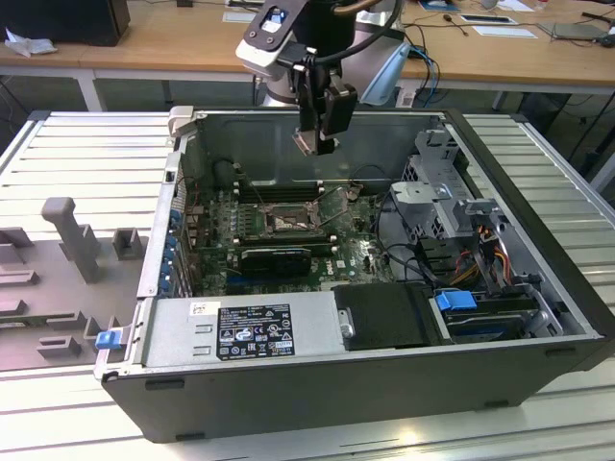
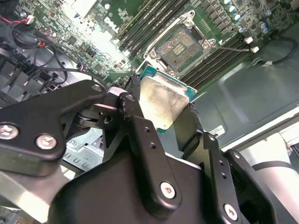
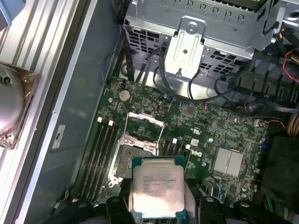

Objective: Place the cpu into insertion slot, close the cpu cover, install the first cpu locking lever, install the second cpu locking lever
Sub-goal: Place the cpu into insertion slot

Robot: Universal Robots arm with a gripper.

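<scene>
My gripper [image 1: 317, 134] hangs above the open computer case, shut on the cpu [image 1: 308, 142], a flat square chip with a pale metal face. Both wrist views show the cpu [image 2: 159, 93] [image 3: 156, 184] clamped by its edges between the black fingers [image 2: 135, 116]. The insertion slot [image 1: 286, 221] [image 2: 180, 45] [image 3: 125, 161] lies well below it on the green board, dark and uncovered. The cpu cover [image 3: 145, 125], a thin silvery frame, stands swung open at one end of the slot.
Long black memory slots [image 3: 100, 149] flank the socket. A black card [image 1: 277, 257] lies in front of it in the exterior view. A metal drive cage [image 3: 196, 42] with loose cables, a finned heatsink [image 3: 227, 162] and the power supply [image 1: 240, 327] crowd the case.
</scene>
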